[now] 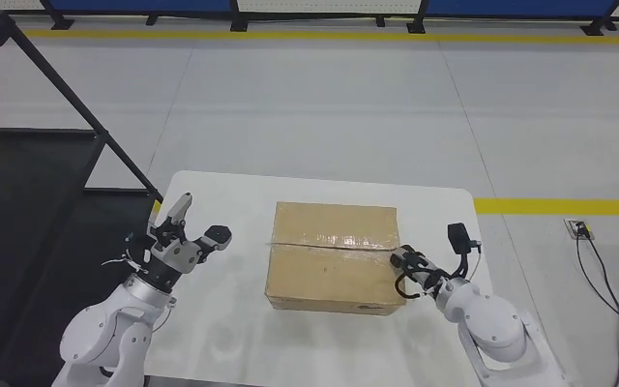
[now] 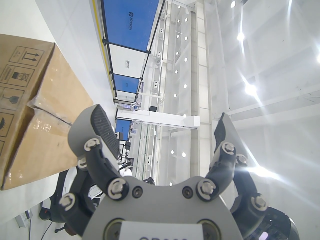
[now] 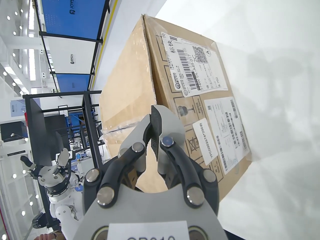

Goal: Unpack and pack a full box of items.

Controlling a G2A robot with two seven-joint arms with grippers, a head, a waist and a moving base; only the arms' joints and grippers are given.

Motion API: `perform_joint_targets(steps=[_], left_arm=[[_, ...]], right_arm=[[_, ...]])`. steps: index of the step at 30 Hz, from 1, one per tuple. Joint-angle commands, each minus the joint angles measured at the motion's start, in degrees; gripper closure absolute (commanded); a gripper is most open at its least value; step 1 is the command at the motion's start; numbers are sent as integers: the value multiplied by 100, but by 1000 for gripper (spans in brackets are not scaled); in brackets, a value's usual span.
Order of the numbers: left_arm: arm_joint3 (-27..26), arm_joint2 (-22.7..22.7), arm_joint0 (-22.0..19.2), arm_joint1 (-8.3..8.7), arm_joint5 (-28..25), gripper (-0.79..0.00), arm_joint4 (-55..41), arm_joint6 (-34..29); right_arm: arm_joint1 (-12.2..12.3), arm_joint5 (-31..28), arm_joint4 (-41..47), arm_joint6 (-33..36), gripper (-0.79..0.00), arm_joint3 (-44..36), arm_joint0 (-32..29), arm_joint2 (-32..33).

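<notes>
Cardboard box (image 1: pixel 334 256), taped shut, sits mid-frame on the white desk (image 1: pixel 232 198). Left gripper (image 1: pixel 201 221), lower left, is spread wide; right gripper (image 1: pixel 398 259), pressed together, sits just beside the box's right side.

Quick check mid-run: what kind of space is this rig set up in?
Probably a factory or test hall, not a home: yellow lane lines on a pale floor, blue partition panels along its edge, and rows of ceiling lights high overhead.

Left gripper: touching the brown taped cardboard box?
Apart. The top view shows the left gripper, fingers spread, with a strip of bare white table between it and the brown taped cardboard box.
</notes>
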Motion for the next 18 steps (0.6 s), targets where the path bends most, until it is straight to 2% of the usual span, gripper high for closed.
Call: perform_joint_targets(steps=[1, 10, 18], left_arm=[[0, 2, 8, 5, -9, -785, -2, 5], [-13, -45, 61, 26, -52, -785, -54, 29], [-34, -31, 60, 40, -87, -785, -91, 56]], right_arm=[[7, 14, 17, 30, 0, 58, 2, 36], [16, -242, 437, -141, 0, 123, -213, 351], [40, -471, 741, -22, 0, 289, -314, 565]])
